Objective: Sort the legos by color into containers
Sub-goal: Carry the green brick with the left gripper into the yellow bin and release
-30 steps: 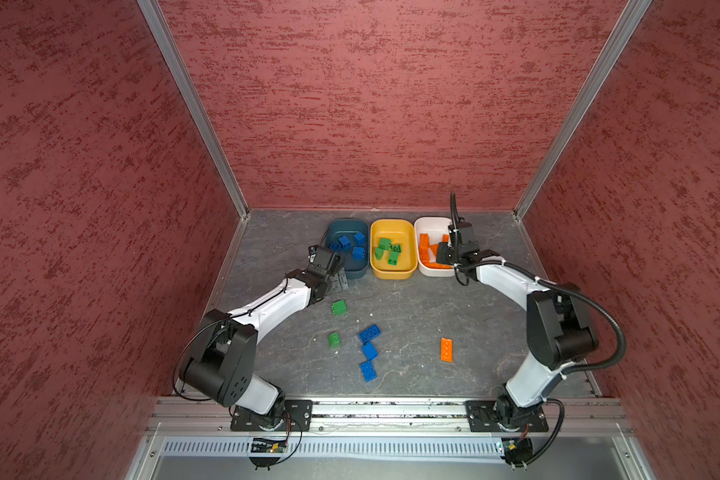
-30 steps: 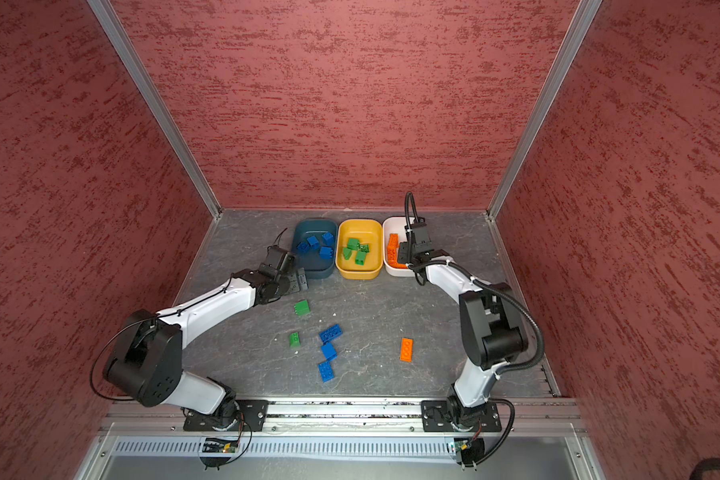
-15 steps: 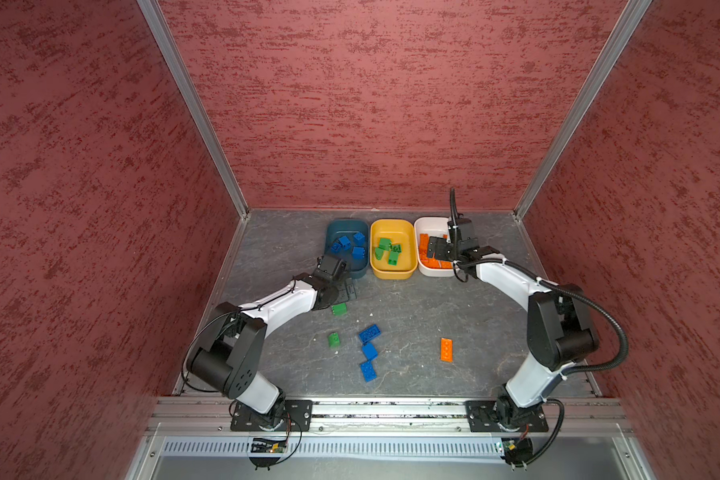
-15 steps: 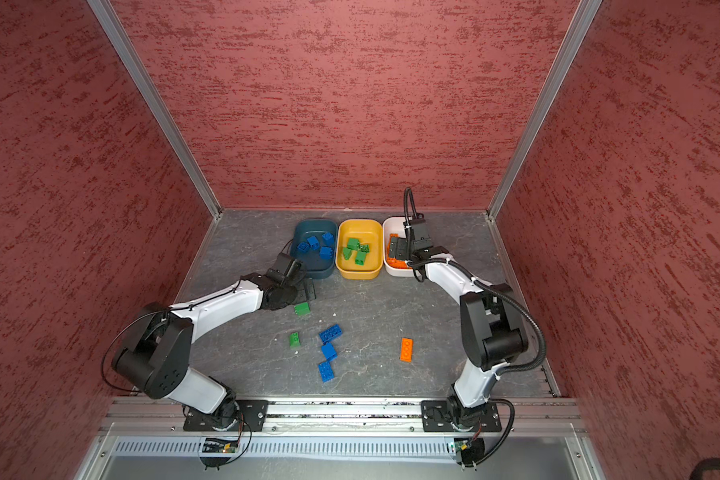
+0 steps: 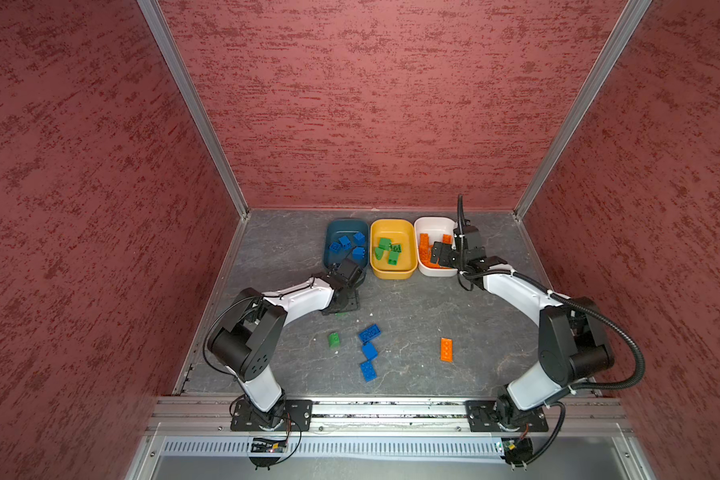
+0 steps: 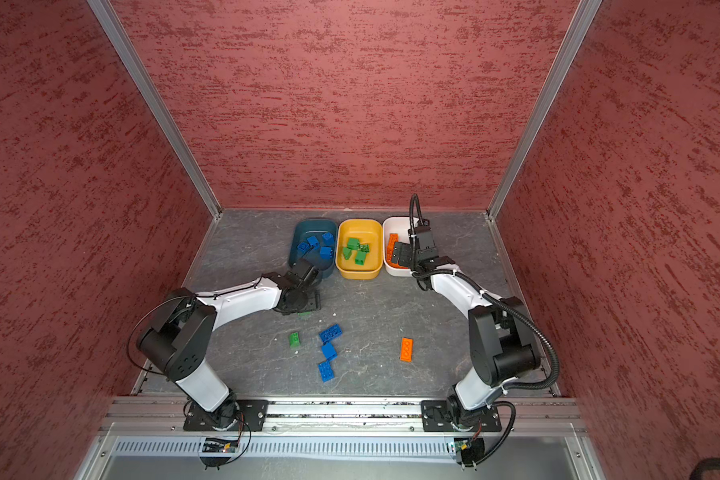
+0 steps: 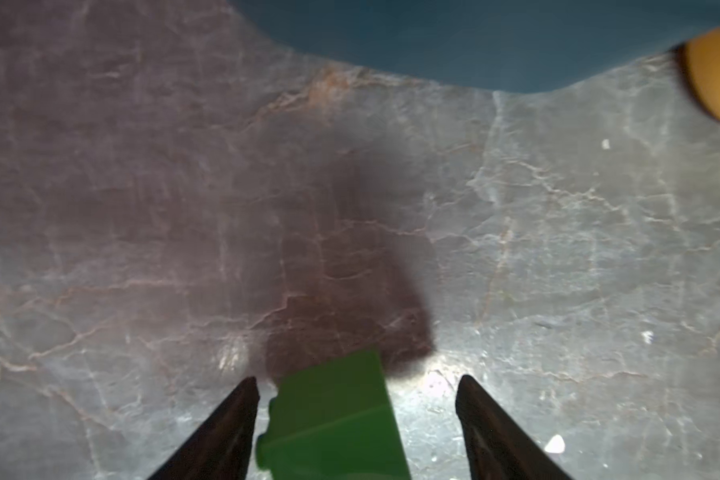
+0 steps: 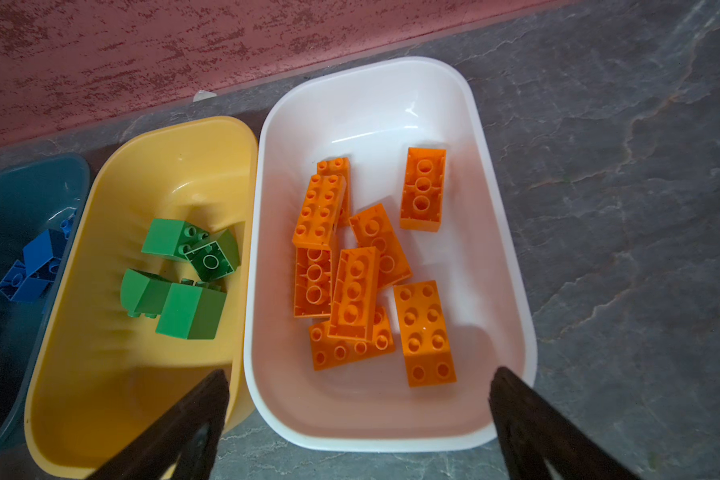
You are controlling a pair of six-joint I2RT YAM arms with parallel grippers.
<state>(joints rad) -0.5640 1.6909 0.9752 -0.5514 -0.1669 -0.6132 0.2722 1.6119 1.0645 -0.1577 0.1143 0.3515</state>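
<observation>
My left gripper (image 7: pixel 357 379) is down at the table with a green lego (image 7: pixel 333 419) between its open fingers; one finger is close beside it and the other stands clear. In both top views this gripper (image 5: pixel 344 305) covers most of that brick. My right gripper (image 8: pixel 360 374) hangs open and empty over the near end of the white container (image 8: pixel 516 291), which holds several orange legos (image 8: pixel 354 286). The yellow container (image 5: pixel 391 272) holds green legos and the teal container (image 5: pixel 333 232) blue ones. Loose on the table lie a green lego (image 5: pixel 334 339), three blue legos (image 5: pixel 369 351) and an orange lego (image 5: pixel 446 349).
The three containers stand side by side against the back wall. Red walls enclose the grey stone-patterned table (image 5: pixel 412 307) on three sides. A metal rail (image 5: pixel 391 409) with both arm bases runs along the front edge.
My left gripper has moved from beside the teal container down to the green lego and its jaws have narrowed. My right gripper has opened over the white container.
</observation>
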